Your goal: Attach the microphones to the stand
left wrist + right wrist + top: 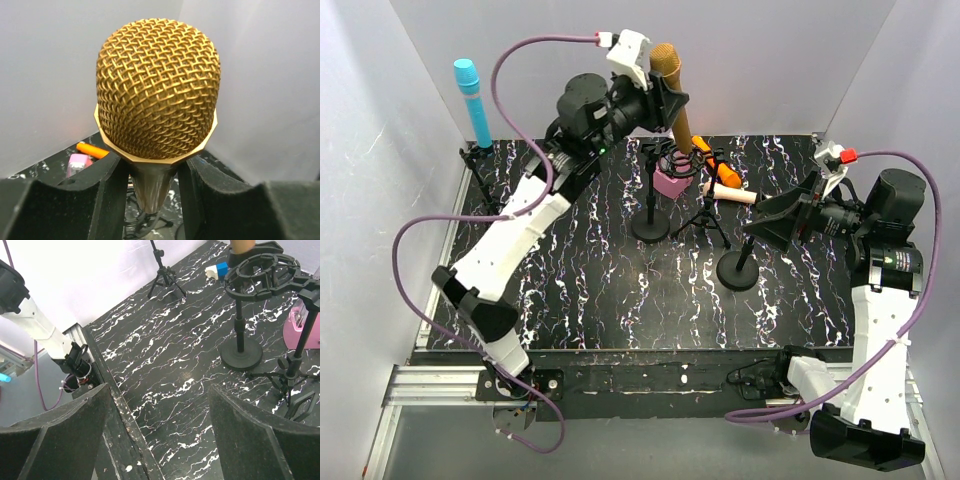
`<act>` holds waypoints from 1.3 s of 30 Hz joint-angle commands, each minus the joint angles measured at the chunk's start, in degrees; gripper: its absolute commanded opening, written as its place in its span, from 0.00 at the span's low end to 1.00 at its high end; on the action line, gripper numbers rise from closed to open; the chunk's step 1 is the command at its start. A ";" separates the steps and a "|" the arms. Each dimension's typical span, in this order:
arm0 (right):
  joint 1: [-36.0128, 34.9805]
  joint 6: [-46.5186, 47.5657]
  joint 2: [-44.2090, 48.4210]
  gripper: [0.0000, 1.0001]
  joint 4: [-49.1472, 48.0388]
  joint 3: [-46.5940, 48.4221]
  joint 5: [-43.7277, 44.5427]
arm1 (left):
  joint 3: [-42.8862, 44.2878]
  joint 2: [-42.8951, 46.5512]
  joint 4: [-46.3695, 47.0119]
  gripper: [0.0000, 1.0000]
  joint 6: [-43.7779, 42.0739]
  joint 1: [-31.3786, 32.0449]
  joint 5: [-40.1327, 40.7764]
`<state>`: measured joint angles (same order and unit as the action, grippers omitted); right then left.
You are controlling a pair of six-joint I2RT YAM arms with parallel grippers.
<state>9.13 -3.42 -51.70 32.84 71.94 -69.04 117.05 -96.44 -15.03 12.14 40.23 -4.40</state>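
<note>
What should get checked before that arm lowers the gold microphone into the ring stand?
1. Grip: the left gripper clamps the gold microphone just below its head. Ok.
2. Aim: the microphone's tail hangs near the ring of the stand, but whether it is centred over the ring: cannot tell.
3. Stand: upright on its tripod legs. Ok.
4. Other arm: the right gripper is open, holds nothing and is off to the side. Ok.
5. Clutter: the pink metronome sits close by the stand. Enough room: cannot tell.
</note>
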 commanded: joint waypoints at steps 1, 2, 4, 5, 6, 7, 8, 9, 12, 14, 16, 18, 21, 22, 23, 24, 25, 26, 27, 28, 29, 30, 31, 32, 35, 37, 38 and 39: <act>0.98 -0.01 0.46 0.85 -2.34 -0.66 -0.66 | 3.35 -2.96 -2.90 0.00 -5.98 -0.41 3.61; 1.16 -0.01 0.46 0.85 -2.43 -0.84 -0.75 | 3.36 -3.40 -2.82 0.00 -6.34 -0.41 3.61; 1.33 -0.18 0.55 0.85 -2.69 -1.19 -1.01 | 3.09 -4.36 -2.46 0.00 -7.04 -0.41 3.53; 1.42 -0.27 0.55 0.85 -2.78 -1.28 -1.01 | 3.09 -4.71 -2.55 0.00 -7.04 -0.50 3.53; 1.51 -0.36 0.64 0.85 -2.87 -1.28 -1.10 | 3.09 -4.98 -2.46 0.00 -7.04 -0.50 3.53; 1.60 -0.45 0.55 0.85 -2.96 -1.28 -1.10 | 2.92 -5.24 -2.38 0.00 -7.04 -0.50 3.61; 1.68 -0.53 0.55 0.86 -3.04 -1.28 -1.19 | 2.57 -5.33 -2.11 0.00 -6.96 -0.50 3.53; 1.77 -0.71 0.38 0.85 -3.05 -1.28 -1.36 | 2.13 -5.51 -1.76 0.00 -6.87 -0.50 3.35; 1.95 -0.89 0.46 0.85 -3.22 -1.28 -1.54 | 0.37 -5.69 -0.62 0.00 -6.87 -0.50 2.65; 2.12 -0.89 0.55 0.85 -3.22 -1.45 -1.45 | -1.56 -5.51 -0.01 0.00 -6.69 -0.50 1.42; 2.12 -0.89 0.73 0.85 -3.22 -1.80 -1.45 | -4.19 -5.16 0.78 0.00 -6.17 -0.59 0.10; 2.12 -0.71 0.64 0.85 -3.40 -1.98 -1.72 | -7.26 -4.37 1.92 0.00 -5.38 -0.59 -0.60; 2.12 -0.54 0.02 0.86 -3.49 -1.63 -1.63 | -11.92 -2.88 3.51 0.00 -4.32 -0.50 -0.87; 2.21 -0.27 -0.15 0.85 -3.22 -1.37 -1.72 | -14.11 -2.18 3.95 0.00 -4.06 -0.59 -0.87; 2.21 0.08 -0.50 0.85 -3.05 -1.10 -1.80 | -15.44 -1.56 4.47 0.00 -3.71 -0.59 -0.78; 2.13 0.69 -0.77 0.85 -2.70 -0.67 -1.89 | -16.93 -0.77 4.91 0.02 -3.53 -0.50 -0.61; 2.12 1.31 -1.38 0.85 -2.26 -0.14 -1.81 | -17.90 -0.15 5.18 0.06 -3.35 -0.50 -0.52; 2.12 2.53 -1.99 0.85 -1.30 0.56 -1.80 | -18.78 0.20 5.18 0.13 -3.09 -0.50 -0.43; 2.12 3.15 -2.87 0.85 -0.16 1.61 -1.80 | -19.32 0.64 5.18 0.24 -2.83 -0.50 -0.34; 2.12 5.51 -4.10 0.85 1.07 2.75 -1.63 | -19.67 0.99 5.18 0.37 -2.30 -0.59 -0.08; 2.12 6.66 -5.15 0.85 2.04 4.07 -1.54 | -19.85 1.43 5.01 0.47 -1.95 -0.59 0.18; 2.04 8.06 -6.38 0.85 3.27 5.39 -1.11 | -19.93 1.78 4.75 0.57 -1.69 -0.50 0.19; 1.95 9.30 -7.52 0.85 4.33 6.53 -0.93 | -19.94 1.96 4.66 0.64 -1.42 -0.50 0.36; 1.86 10.96 -8.84 0.85 5.56 8.02 -0.49 | -19.85 2.40 4.66 0.73 -0.98 -0.50 0.80; 0.64 16.85 -13.06 0.85 10.56 12.77 1.26 | -19.76 3.98 3.87 0.89 0.34 -0.50 2.46; -0.86 22.55 -15.52 0.85 14.77 15.58 2.41 | -19.85 5.38 3.08 0.94 0.60 -0.50 3.52; -1.65 25.36 -16.84 0.86 16.88 17.08 3.37 | -19.93 6.17 2.46 0.96 0.60 -0.50 3.53; -2.44 29.74 -17.98 0.86 18.99 18.14 3.90 | -20.37 7.40 1.68 0.98 0.60 -0.59 5.35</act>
<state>9.37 11.60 -66.57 42.54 84.16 -67.53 97.14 -95.20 -10.87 11.90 39.94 -2.83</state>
